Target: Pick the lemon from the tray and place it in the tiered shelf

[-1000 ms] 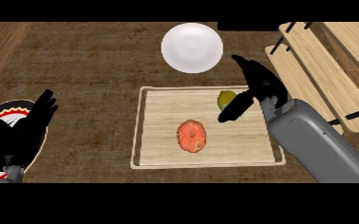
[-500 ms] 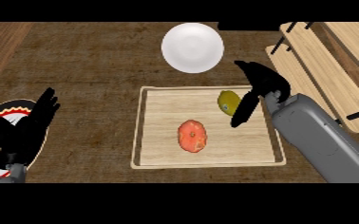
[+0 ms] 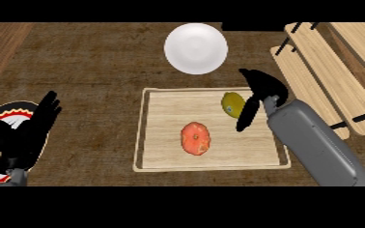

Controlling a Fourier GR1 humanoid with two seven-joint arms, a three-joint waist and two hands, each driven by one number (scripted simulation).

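one right hand (image 3: 258, 94) drawn back, lemon (image 3: 232, 104) now uncovered

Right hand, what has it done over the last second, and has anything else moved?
The right hand has drawn back toward the robot and to the lemon's right side, uncovering it; fingers open, nothing held yet. The lemon, the orange fruit, the tray, the plate, the shelf and the left hand stayed put.

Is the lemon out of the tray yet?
No. The lemon lies in the tray, upper right part, with the right hand open beside it, not curled round it.
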